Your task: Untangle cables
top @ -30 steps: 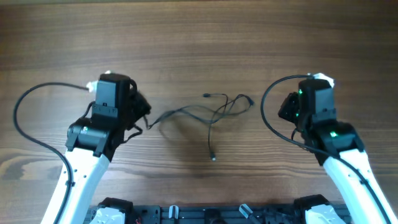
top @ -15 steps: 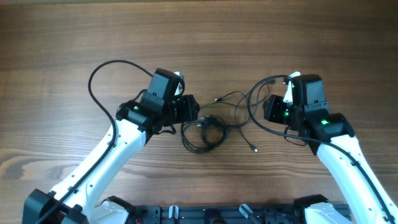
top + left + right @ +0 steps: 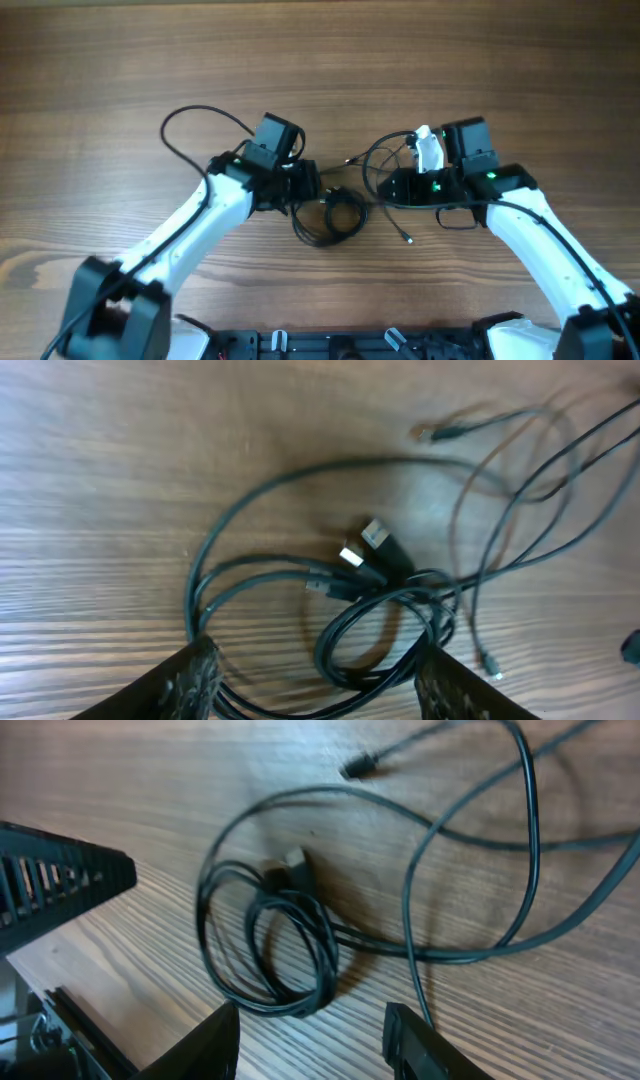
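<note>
The cables point(image 3: 335, 222) lie at the table's middle, partly as a small coil, with thin strands point(image 3: 385, 158) trailing right and one plug end point(image 3: 409, 240) lying loose. My left gripper point(image 3: 316, 190) sits just left of the coil and is open. In the left wrist view the coil point(image 3: 345, 660) lies between the fingertips point(image 3: 198, 675), with two plugs point(image 3: 370, 545) ahead. My right gripper point(image 3: 384, 188) faces the coil from the right, open. In the right wrist view the coil point(image 3: 325, 955) lies just ahead of the empty gripper point(image 3: 312, 1045).
Each arm's own thicker black cable loops beside it, one at the left point(image 3: 190, 118) and one at the right point(image 3: 372, 165). The wooden table point(image 3: 320, 60) stretches behind. The arms' base rail point(image 3: 340, 345) runs along the front edge.
Both arms have swung in toward the middle. The left gripper, shut a second ago, has opened. The cables, stretched out then, now lie bunched in a coil between the grippers.
</note>
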Tool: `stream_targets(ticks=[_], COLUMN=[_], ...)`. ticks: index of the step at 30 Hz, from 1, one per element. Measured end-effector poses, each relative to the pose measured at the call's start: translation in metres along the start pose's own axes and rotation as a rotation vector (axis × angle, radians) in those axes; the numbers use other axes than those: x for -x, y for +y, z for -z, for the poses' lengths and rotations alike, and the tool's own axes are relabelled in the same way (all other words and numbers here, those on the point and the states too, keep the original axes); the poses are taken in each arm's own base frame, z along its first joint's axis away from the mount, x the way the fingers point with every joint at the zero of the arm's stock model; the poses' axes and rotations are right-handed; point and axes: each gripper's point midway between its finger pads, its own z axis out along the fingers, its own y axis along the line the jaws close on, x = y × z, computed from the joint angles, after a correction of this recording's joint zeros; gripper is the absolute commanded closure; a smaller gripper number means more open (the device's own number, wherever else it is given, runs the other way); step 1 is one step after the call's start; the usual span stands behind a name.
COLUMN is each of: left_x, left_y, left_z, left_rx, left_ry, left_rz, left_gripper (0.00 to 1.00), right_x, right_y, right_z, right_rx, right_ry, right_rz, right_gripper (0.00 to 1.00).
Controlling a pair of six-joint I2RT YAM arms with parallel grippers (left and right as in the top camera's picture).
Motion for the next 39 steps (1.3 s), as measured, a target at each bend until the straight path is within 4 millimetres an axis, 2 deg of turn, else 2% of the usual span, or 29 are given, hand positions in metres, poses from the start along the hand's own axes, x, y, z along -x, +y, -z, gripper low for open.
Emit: stream_targets(ticks=[4,6,9,12,13,15,17,20,23,29,32,36,37,39], left_x=[-0.021,-0.039,-0.05,-0.049,-0.049,-0.049,-0.045,-0.04,-0.042,-0.043,-0.045,-0.032,-0.03,-0.03], left_y=[0.0,-0.007,-0.016,-0.018,-0.018,-0.012,-0.006,-0.006,-0.009,-0.009,-0.007,-0.043,-0.054,-0.06], left_z=[-0.029,-0.042,-0.047,-0.05,-0.054,-0.065,-0.067,-0.068,-0.075,-0.076,-0.06,-0.001,0.018,0.032], left_rx=[0.007,0.013,0.009,0.027,0.034,0.066,0.097,0.107,0.107,0.115,0.118,-0.036,-0.089,-0.122], left_ry=[0.115,0.168,0.185,0.16,0.156,0.157,0.133,0.107,0.104,0.106,0.107,-0.004,-0.04,-0.062], left_rz=[-0.009,-0.057,-0.111,-0.138,-0.143,-0.153,-0.159,-0.165,-0.169,-0.174,-0.165,-0.191,-0.202,-0.21], left_gripper=[0.37,0.43,0.44,0.44,0.54,0.59,0.7,0.79,0.92,0.96,0.96,0.95,0.94,0.94], right_x=[-0.001,-0.001,0.001,0.003,0.003,0.003,0.003,0.004,0.004,0.002,0.0,-0.003,-0.004,-0.005], right_y=[-0.004,-0.005,-0.009,-0.011,-0.011,-0.012,-0.012,-0.012,-0.012,-0.012,-0.01,0.001,0.005,0.01], right_z=[-0.001,-0.001,-0.001,-0.001,-0.001,-0.001,-0.001,-0.001,-0.001,-0.001,-0.001,-0.003,-0.003,-0.003], right_rx=[-0.018,-0.022,-0.047,-0.057,-0.06,-0.063,-0.063,-0.063,-0.063,-0.064,-0.055,0.001,0.02,0.052], right_ry=[0.004,0.003,-0.006,-0.015,-0.016,-0.017,-0.017,-0.018,-0.018,-0.013,-0.005,0.016,0.02,0.027], right_rz=[-0.017,-0.021,-0.046,-0.062,-0.063,-0.07,-0.07,-0.072,-0.072,-0.076,-0.064,-0.025,-0.018,-0.001], right_gripper=[0.51,0.51,0.51,0.5,0.5,0.5,0.5,0.5,0.5,0.45,0.46,0.5,0.5,0.5])
